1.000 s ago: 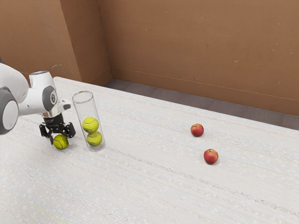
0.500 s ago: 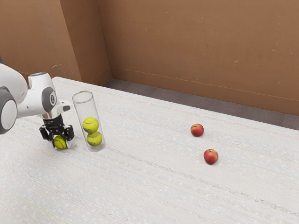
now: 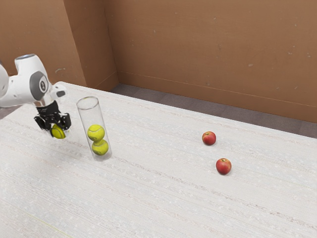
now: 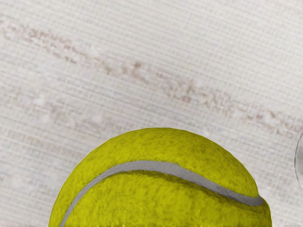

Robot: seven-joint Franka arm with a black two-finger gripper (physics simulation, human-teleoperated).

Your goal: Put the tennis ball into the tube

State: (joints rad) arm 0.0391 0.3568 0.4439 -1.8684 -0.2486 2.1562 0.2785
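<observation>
In the exterior view my gripper [image 3: 57, 131] is shut on a yellow tennis ball [image 3: 58, 132] and holds it above the table, to the exterior view's left of the tube. The clear tube [image 3: 91, 115] stands upright with its mouth open at the top. Two tennis balls rest stacked inside it, an upper one [image 3: 96, 133] and a lower one [image 3: 100, 147]. The wrist view has the held tennis ball [image 4: 161, 198] large under my hand, with the curved edge of the clear tube [image 4: 299, 163] beside it.
Two red apples, one farther back [image 3: 209, 138] and one nearer [image 3: 223, 166], lie on the pale table [image 3: 158, 198] toward the exterior view's right. A brown wall [image 3: 208, 54] rises behind the table.
The fingers have closed on the tennis ball. Hand and ball have risen off the table and shifted slightly toward the exterior view's left. Tube and apples have stayed put.
</observation>
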